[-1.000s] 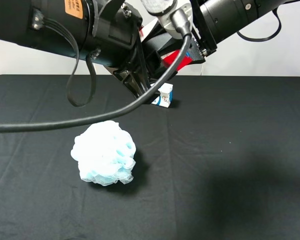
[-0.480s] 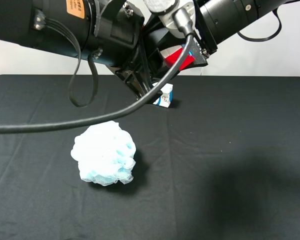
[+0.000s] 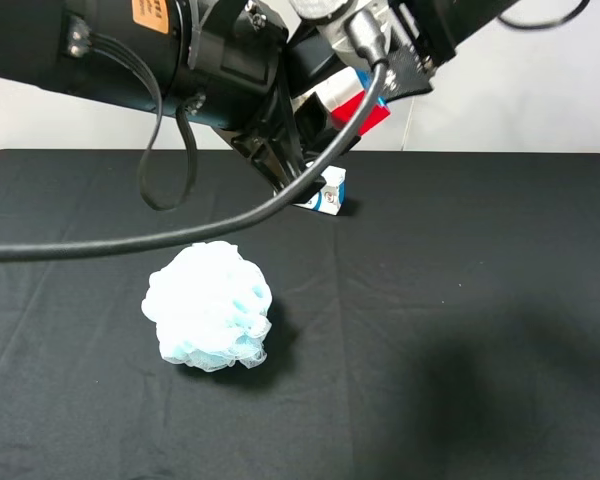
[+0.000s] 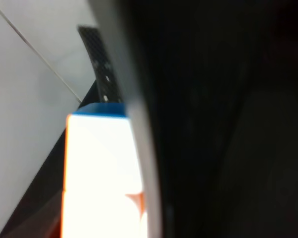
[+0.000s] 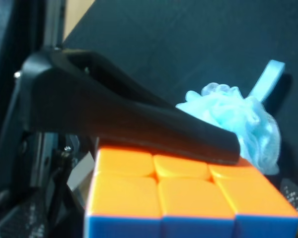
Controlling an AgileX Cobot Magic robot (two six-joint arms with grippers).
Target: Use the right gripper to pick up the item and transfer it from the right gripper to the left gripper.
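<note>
Cube is being held aloft, higher than a second ago, pinched in the right gripper; a finger of the left gripper is being laid across its orange face, that grip not discernible.

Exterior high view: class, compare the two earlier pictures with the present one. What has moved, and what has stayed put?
The right arm has risen toward the top edge, lifting the cube in the right pincer, so more of the cube now shows. The left pincer has barely shifted, and whether it grips yet is unclear. The bath sponge and milk carton stayed put.
</note>
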